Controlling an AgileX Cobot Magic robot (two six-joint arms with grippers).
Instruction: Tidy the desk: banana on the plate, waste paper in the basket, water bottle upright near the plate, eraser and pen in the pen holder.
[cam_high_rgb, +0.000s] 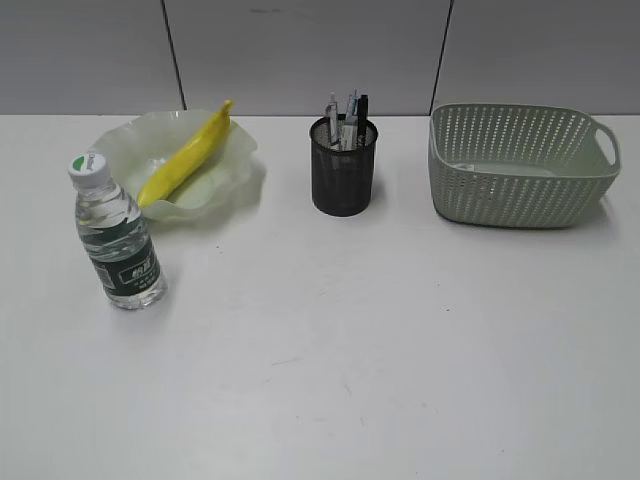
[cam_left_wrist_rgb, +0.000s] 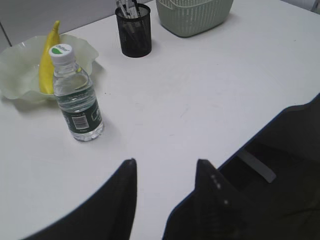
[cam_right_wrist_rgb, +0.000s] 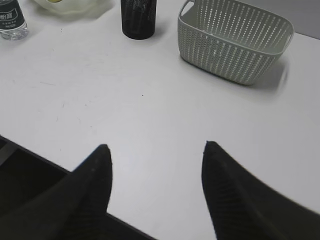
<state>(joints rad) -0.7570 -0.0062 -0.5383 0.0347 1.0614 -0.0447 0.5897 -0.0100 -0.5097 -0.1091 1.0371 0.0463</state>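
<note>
White desk (cam_high_rgb: 400, 350), seen from the front at a downward slant. Near the far left corner, a pale green plate (cam_high_rgb: 240, 150) with a ruffled rim, holding a yellow banana (cam_high_rgb: 185, 160) laid diagonally, dark tip toward the far edge. Just in front of the plate, toward the left edge, a clear water bottle (cam_high_rgb: 118, 235) standing upright, white cap on top, dark green label around the lower body. At the middle of the far edge, a black mesh pen holder (cam_high_rgb: 343, 168) with several pens (cam_high_rgb: 348, 108) sticking up out of it. Eraser not distinguishable inside. Toward the far right corner, a sage-green perforated basket (cam_high_rgb: 520, 165) with cut-out handles; something pale low inside, too hidden by the wall to identify as the waste paper.

In the left wrist view, left gripper (cam_left_wrist_rgb: 165, 172) hovering over bare desk near the front edge, fingers apart, empty, well apart from the bottle. In the right wrist view, right gripper (cam_right_wrist_rgb: 157, 150) likewise over bare desk by the front edge, fingers spread wide, grasping nothing, basket and pen holder well beyond it. Neither gripper visible in the exterior view.
</note>
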